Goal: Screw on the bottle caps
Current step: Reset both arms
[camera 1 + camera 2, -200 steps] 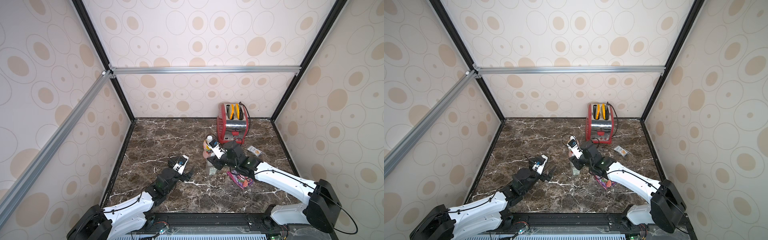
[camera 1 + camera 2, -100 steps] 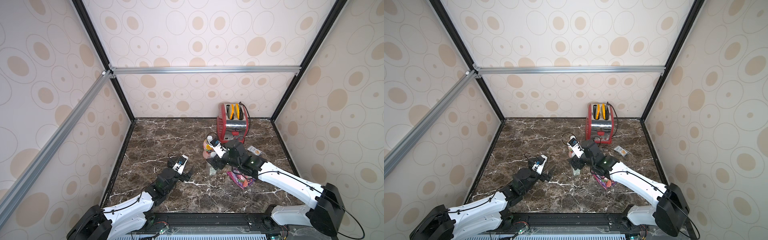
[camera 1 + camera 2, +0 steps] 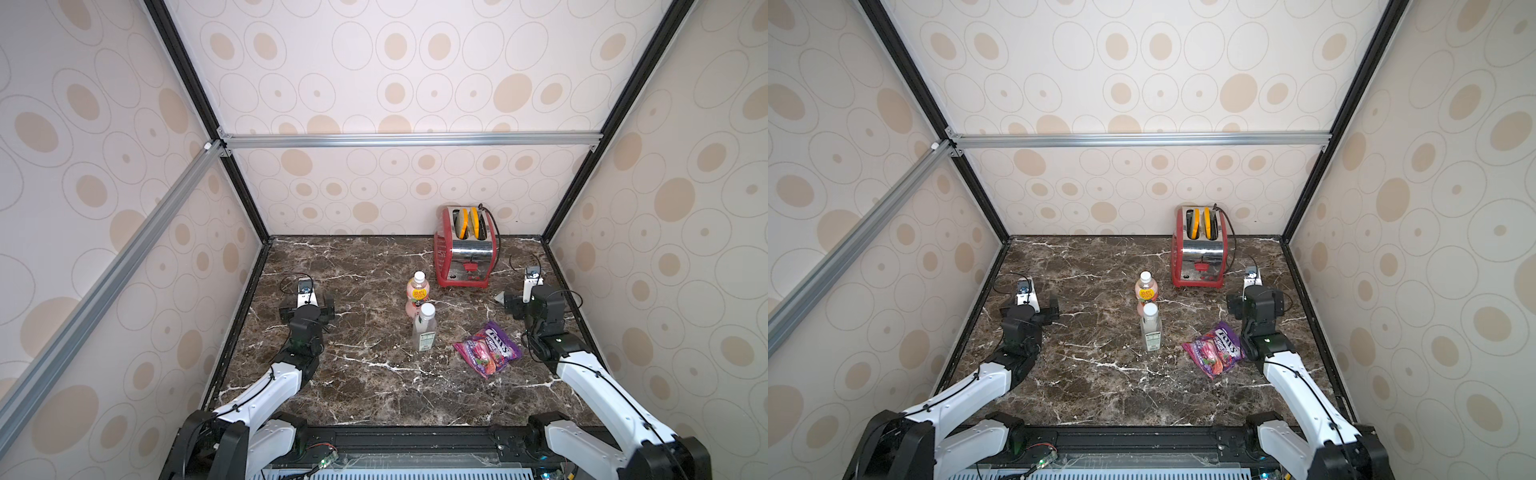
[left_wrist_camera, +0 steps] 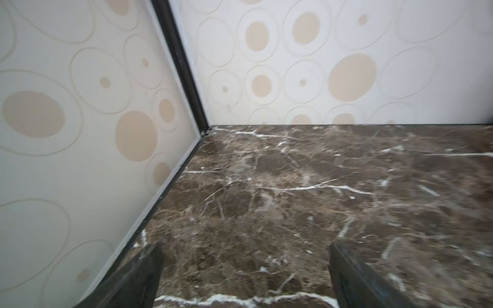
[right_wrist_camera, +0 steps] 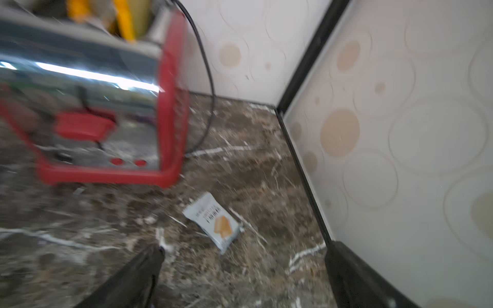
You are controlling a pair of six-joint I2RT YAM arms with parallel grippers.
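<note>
So, the red toaster (image 3: 465, 253) is sitting ahead-left of the right claw (image 5: 244, 248), which is gaping empty. That purple "FOXS" bag (image 3: 486, 349) is lying just to the left of it. The pink bottle (image 3: 417, 297) and clear bottle (image 3: 424, 332), white caps (image 3: 427, 309) on, are standing between it and the left claw (image 4: 245, 248), also gaping. Their labels are looking too small to read.

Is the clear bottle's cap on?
On: a white cap sits atop the upright clear bottle. How tight, cannot tell.
</note>
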